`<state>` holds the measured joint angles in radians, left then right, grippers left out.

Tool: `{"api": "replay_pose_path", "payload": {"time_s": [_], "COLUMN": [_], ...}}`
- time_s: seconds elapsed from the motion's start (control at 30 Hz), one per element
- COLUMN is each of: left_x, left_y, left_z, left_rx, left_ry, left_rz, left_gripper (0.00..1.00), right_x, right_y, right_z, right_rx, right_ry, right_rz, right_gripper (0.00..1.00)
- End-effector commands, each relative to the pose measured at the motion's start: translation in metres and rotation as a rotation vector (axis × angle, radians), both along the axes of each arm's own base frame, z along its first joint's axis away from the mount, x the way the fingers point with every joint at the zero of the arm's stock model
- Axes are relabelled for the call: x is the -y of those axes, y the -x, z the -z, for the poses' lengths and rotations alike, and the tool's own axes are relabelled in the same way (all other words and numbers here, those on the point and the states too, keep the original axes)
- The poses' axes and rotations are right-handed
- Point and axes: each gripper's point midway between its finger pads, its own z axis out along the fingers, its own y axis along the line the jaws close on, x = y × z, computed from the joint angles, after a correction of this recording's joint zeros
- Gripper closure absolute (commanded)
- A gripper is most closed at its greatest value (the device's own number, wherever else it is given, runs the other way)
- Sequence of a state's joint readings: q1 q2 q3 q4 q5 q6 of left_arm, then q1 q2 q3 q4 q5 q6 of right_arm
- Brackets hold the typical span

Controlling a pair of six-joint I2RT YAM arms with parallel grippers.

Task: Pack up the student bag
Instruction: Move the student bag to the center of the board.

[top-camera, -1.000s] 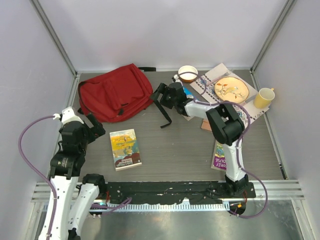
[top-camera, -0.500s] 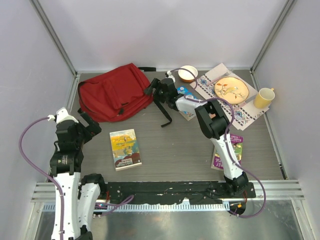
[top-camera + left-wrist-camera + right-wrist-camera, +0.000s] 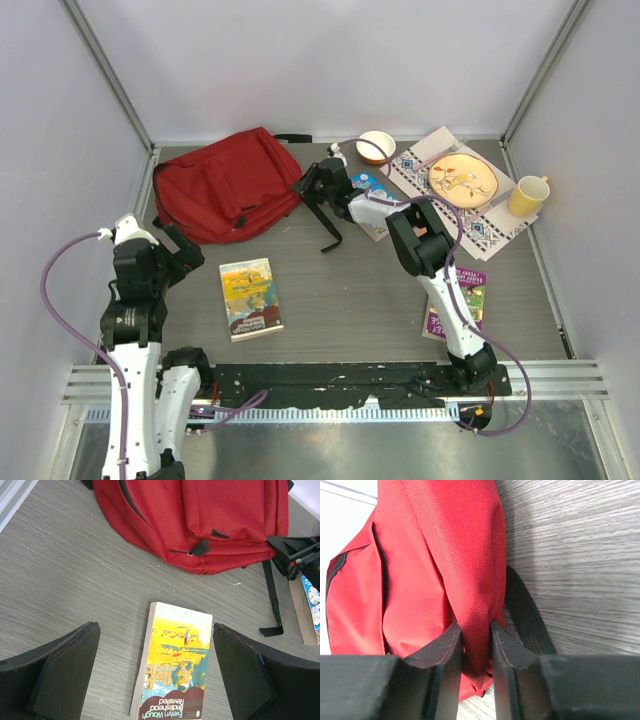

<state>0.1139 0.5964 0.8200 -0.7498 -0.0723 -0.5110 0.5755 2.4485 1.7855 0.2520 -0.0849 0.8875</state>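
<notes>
- While the bag [image 3: 228, 185] lies at the far left of the table [image 3: 350, 290], close to the left and far walls, the widest bare stretch is the near middle, between the yellow book [image 3: 250, 298] and the purple book [image 3: 474, 295].
- Dishes crowd the far right corner, close to the right wall.
- Right gripper [image 3: 475, 630] is at the bag's right edge, its jaws narrow and pinching a fold of red fabric. A black strap [image 3: 525, 615] lies just beside it on the table.
- Left gripper [image 3: 183, 250] hangs over the near left with its jaws wide, holding nothing. The yellow book is near, to its right.
- Count: one bag; three books, the third a blue one [image 3: 368, 183] under the right arm; one bowl [image 3: 376, 147]; one plate [image 3: 462, 178]; one cup [image 3: 527, 195]; one mat [image 3: 497, 218].
</notes>
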Motion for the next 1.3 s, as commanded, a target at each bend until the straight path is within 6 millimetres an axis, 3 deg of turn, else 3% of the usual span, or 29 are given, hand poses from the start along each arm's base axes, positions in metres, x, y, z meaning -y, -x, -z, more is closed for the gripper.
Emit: {"api": "replay_pose_path", "payload": {"time_s": [0.0, 0.03, 0.07, 0.17, 0.23, 0.27, 0.4, 0.47, 0.53, 0.57, 0.6, 0.63, 0.67, 0.7, 0.73, 0.77, 0.83, 0.87, 0.93, 1.07, 1.17, 1.2, 1.23, 1.27], "left_x": [0.002, 0.003, 0.004, 0.008, 0.007, 0.008, 0.025, 0.031, 0.037, 0.041, 0.049, 0.055, 0.068, 0.073, 0.076, 0.082, 0.087, 0.089, 0.096, 0.111, 0.124, 0.135, 0.132, 0.135], "left_y": [-0.007, -0.007, -0.009, -0.012, -0.014, -0.015, -0.015, -0.015, -0.015, -0.016, -0.017, -0.019, -0.018, -0.019, -0.021, -0.020, -0.020, -0.020, -0.017, -0.011, -0.007, -0.002, -0.005, -0.004], "left_z": [-0.006, -0.005, -0.004, -0.004, -0.002, -0.004, -0.012, -0.017, -0.022, -0.024, -0.026, -0.032, -0.036, -0.037, -0.041, -0.041, -0.042, -0.042, -0.040, -0.027, -0.008, -0.004, 0.005, 0.014], "left_rx": [0.030, 0.027, 0.022, 0.020, 0.012, 0.018, 0.059, 0.085, 0.105, 0.116, 0.128, 0.155, 0.167, 0.177, 0.196, 0.198, 0.207, 0.205, 0.204, 0.174, 0.129, 0.112, 0.089, 0.067], "left_ry": [-0.012, -0.011, -0.009, 0.001, 0.004, 0.005, 0.037, 0.046, 0.061, 0.076, 0.095, 0.112, 0.164, 0.182, 0.191, 0.209, 0.214, 0.217, 0.229, 0.260, 0.271, 0.274, 0.257, 0.251], "left_rz": [0.033, 0.038, 0.046, 0.069, 0.068, 0.074, 0.161, 0.195, 0.230, 0.248, 0.283, 0.315, 0.375, 0.398, 0.416, 0.442, 0.472, 0.484, 0.518, 0.568, 0.592, 0.627, 0.581, 0.572], "left_gripper": [0.00, 0.00, 0.00, 0.00, 0.00, 0.01, 0.00, 0.00, 0.00, 0.01, 0.00, 0.00, 0.00, 0.00, 0.01, 0.00, 0.00, 0.00, 0.00, 0.00, 0.00, 0.00, 0.01, 0.00], "right_x": [-0.016, -0.015, -0.016, -0.018, -0.016, -0.013, 0.006, 0.023, 0.037, 0.045, 0.055, 0.062, 0.073, 0.081, 0.090, 0.100, 0.116, 0.126, 0.135, 0.162, 0.173, 0.175, 0.176, 0.178], "right_y": [0.008, 0.007, 0.006, 0.004, 0.004, 0.008, 0.028, 0.044, 0.051, 0.057, 0.066, 0.072, 0.077, 0.081, 0.092, 0.099, 0.113, 0.120, 0.131, 0.153, 0.159, 0.159, 0.159, 0.159], "right_z": [-0.027, -0.041, -0.052, -0.104, -0.129, -0.160, -0.225, -0.250, -0.258, -0.247, -0.262, -0.264, -0.240, -0.234, -0.245, -0.217, -0.211, -0.185, -0.166, -0.114, -0.091, -0.085, -0.083, -0.079], "right_rx": [0.041, 0.058, 0.072, 0.154, 0.181, 0.222, 0.338, 0.382, 0.414, 0.396, 0.421, 0.429, 0.389, 0.382, 0.404, 0.363, 0.352, 0.302, 0.264, 0.153, 0.094, 0.079, 0.066, 0.050], "right_ry": [-0.051, -0.062, -0.072, -0.099, -0.096, -0.115, -0.130, -0.133, -0.123, -0.102, -0.106, -0.096, -0.062, -0.051, -0.055, -0.011, 0.004, 0.026, 0.036, 0.068, 0.070, 0.075, 0.081, 0.095], "right_rz": [-0.058, -0.057, -0.059, -0.077, -0.084, -0.080, -0.091, -0.071, -0.057, -0.054, -0.045, -0.037, -0.021, -0.010, -0.002, 0.006, 0.022, 0.030, 0.031, 0.069, 0.089, 0.091, 0.092, 0.095], "right_gripper": [0.83, 0.87, 0.99, 0.99, 0.99, 0.99, 0.99, 0.99, 0.99, 0.99, 0.99, 0.99, 0.99, 0.99, 0.99, 0.99, 0.99, 0.99, 0.99, 0.99, 0.97, 0.92, 0.80, 0.52]}}
